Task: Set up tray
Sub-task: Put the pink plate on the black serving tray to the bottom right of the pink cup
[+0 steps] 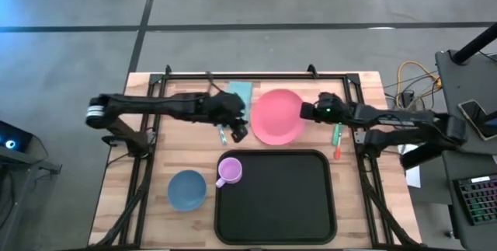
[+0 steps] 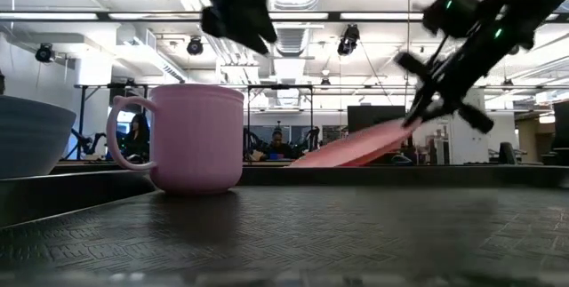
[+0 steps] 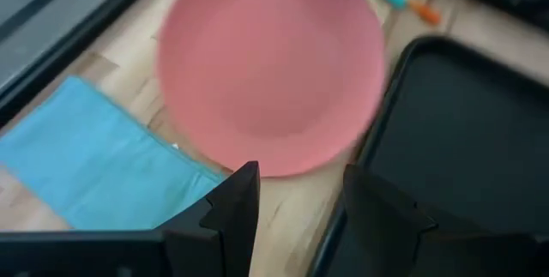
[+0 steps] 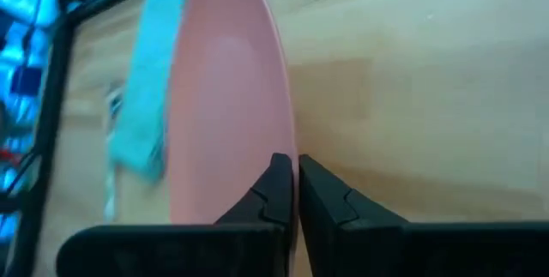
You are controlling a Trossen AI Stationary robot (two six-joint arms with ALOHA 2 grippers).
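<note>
A pink plate lies on the wooden table beyond the black tray, tilted in the low view with its right side raised. My right gripper is shut on the plate's right rim. My left gripper hovers open by the plate's left near side, above the table, with nothing between its fingers. A pink mug stands upright on the tray's far left corner. My right gripper pinches the plate's right rim between its two fingers, one on the upper face and one underneath. The fingers come from the table's right, slanting down. The plate is tilted, right edge lifted, left part low behind the tray's rim.
A blue bowl sits left of the tray. A light blue napkin lies beyond the plate's left side. Teal and orange utensils lie on the table right of the plate, and another teal one lies under my left gripper.
</note>
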